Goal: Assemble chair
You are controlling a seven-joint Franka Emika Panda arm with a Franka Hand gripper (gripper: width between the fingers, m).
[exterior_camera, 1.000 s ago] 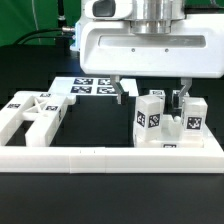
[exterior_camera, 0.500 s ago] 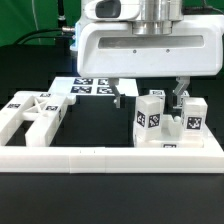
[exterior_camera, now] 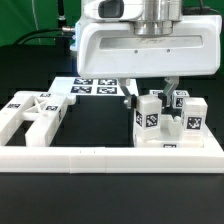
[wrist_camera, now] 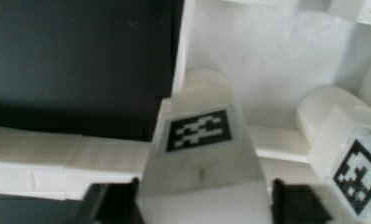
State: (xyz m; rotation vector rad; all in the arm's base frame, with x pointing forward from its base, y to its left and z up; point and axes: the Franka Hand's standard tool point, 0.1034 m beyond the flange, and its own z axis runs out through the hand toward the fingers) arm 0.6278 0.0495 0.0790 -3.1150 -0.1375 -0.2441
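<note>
Several white chair parts with black-and-white tags lie on the black table. A square post (exterior_camera: 150,112) stands at the exterior view's right, with a second post (exterior_camera: 192,116) beside it and a small tagged piece (exterior_camera: 180,99) behind. My gripper (exterior_camera: 150,90) is lowered over the first post, one finger on each side. In the wrist view my gripper (wrist_camera: 203,205) has both dark fingers (wrist_camera: 114,200) pressed against the sides of the tagged post (wrist_camera: 203,130). The second post (wrist_camera: 351,150) shows beside it. A larger framed chair part (exterior_camera: 30,114) lies at the exterior view's left.
The long white L-shaped border rail (exterior_camera: 100,157) runs along the front of the parts. The marker board (exterior_camera: 92,87) lies flat behind, under the gripper body. A green backdrop stands at the rear.
The two fingers have moved inward from a wide spread and now sit against the sides of the post. The post has turned slightly; the other parts have not moved.
</note>
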